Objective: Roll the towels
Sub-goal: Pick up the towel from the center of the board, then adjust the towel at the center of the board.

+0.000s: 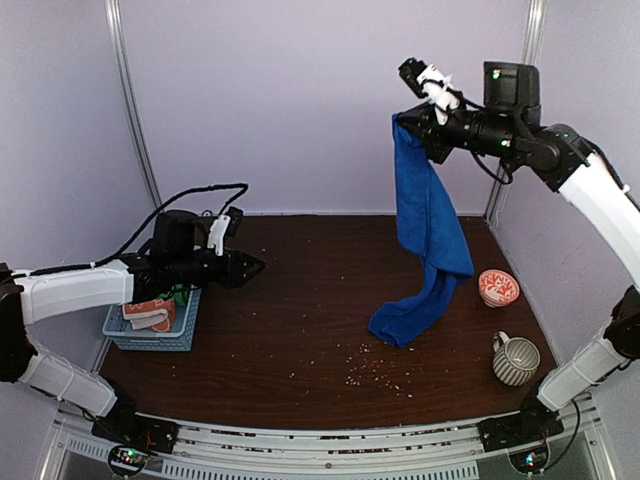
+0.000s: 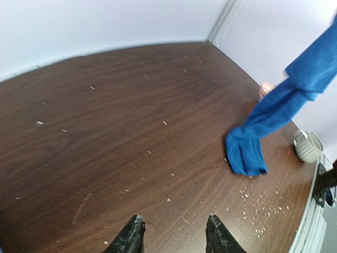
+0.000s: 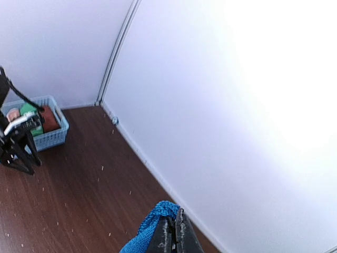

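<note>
The right gripper [image 1: 408, 116] pinches the towel [image 1: 425, 220] by one corner, so it might slip and land bunched; left gripper [image 2: 174, 233] spread, empty.

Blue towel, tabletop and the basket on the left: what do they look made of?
The royal blue towel looks like soft terry or microfibre cloth: it hangs limp and bunches up. The dark brown tabletop seems wood or wood-look laminate: streaky grain, slight sheen. The light blue basket looks like moulded plastic: lattice walls.

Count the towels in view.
4: the blue towel hangs from the right gripper; the orange-patterned towel, green towel and dark red towel sit in the basket, which may hide more.
</note>
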